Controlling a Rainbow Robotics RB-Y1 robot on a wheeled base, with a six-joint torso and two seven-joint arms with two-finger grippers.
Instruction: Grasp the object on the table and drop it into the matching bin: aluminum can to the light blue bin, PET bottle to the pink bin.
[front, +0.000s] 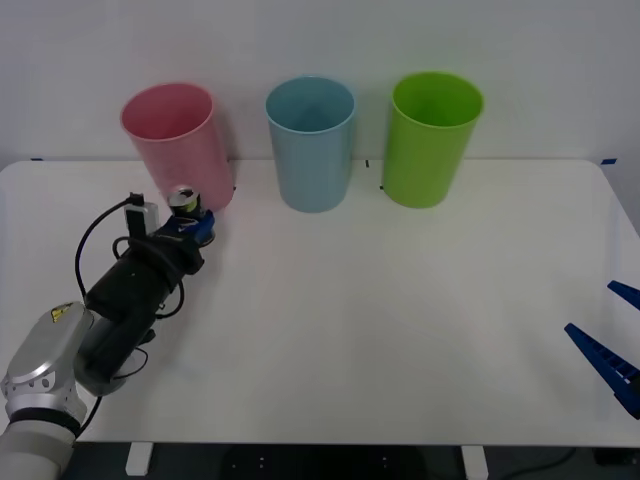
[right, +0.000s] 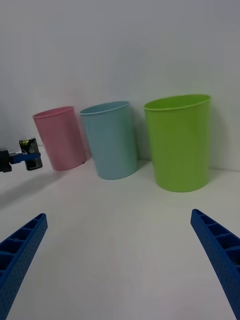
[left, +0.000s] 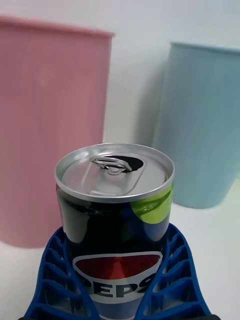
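The Pepsi can (left: 116, 220) sits upright between the left gripper's (front: 192, 226) blue fingers (left: 52, 270), clamped on both sides. It is dark, with a silver top, a pull tab, and a red-white-blue logo reading "PEPSI". The left arm reaches forward over the white counter (front: 400, 320), holding the can just before the pink bin (front: 172, 140), beside the light blue bin (front: 312, 145). The right gripper (front: 612, 340) waits at the counter's right edge, fingers spread wide.
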